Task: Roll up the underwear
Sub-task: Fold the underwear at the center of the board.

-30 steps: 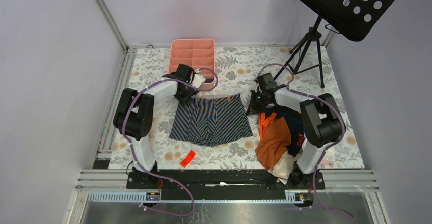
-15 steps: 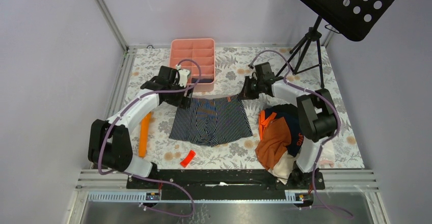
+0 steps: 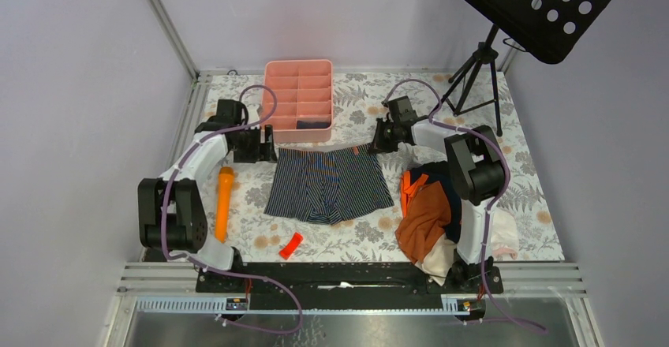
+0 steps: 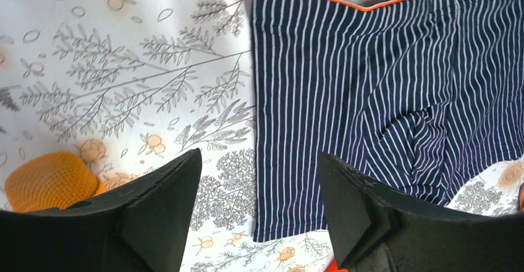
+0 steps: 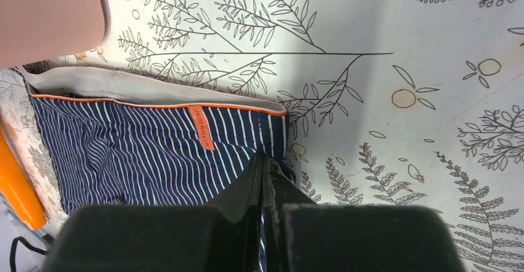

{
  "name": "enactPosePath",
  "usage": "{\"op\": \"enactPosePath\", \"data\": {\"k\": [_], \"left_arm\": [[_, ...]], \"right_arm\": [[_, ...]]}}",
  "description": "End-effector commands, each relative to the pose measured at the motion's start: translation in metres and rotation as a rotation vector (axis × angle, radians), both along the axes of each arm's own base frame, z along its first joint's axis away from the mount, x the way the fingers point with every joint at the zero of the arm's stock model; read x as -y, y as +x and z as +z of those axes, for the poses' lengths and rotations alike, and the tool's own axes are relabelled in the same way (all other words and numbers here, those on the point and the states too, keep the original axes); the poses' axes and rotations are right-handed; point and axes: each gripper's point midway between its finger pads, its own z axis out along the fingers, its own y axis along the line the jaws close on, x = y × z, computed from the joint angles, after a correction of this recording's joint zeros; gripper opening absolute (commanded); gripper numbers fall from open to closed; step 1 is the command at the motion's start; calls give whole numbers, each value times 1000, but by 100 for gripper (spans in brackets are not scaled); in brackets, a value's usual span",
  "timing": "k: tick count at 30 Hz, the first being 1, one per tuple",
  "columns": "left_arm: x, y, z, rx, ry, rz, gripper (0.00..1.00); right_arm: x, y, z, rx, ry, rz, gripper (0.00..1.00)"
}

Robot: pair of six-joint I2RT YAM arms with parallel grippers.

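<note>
The dark navy white-striped underwear lies flat on the flowered table, grey orange-edged waistband toward the back. In the left wrist view it fills the right half. My left gripper is open and empty beside its back left corner; in the wrist view the gripper hovers over the cloth's left edge. My right gripper is shut on the back right waistband corner; in the right wrist view the gripper pinches striped cloth. The plain navy briefs cannot be made out.
A pink divided tray stands behind the underwear. An orange mesh-covered stick lies at the left, also in the left wrist view. A small red piece lies in front. A clothes pile with an orange garment and a tripod are at the right.
My left arm swung left, off the waistband's left corner, uncovering the orange stick. My right gripper shifted slightly back and left, onto the right corner.
</note>
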Motion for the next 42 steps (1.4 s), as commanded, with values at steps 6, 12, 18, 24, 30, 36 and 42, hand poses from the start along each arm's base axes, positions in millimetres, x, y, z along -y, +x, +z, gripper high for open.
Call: {"op": "enactPosePath", "data": {"k": [6,12,18,24,30,36,42], "left_arm": [[13,64,12,214,-38,-118,60],[14,84,-20,200,-34,-236,44],[12,85,-44,179,-19,-378,42],[16,88,-55,168,-31,-452,46],[22,94,-66,147,-64,-475,39],[29,81,-72,108,-115,-528,29],[36,65,-72,78,-169,-564,28]], "right_arm": [[-16,0,61,109,129,56,5],[-26,-22,117,205,229,193,24],[-18,-47,131,234,233,223,29],[-12,-60,123,219,219,223,30],[-8,-63,117,217,200,214,32],[-4,-68,113,215,181,219,32],[-1,-72,107,208,172,215,33]]}}
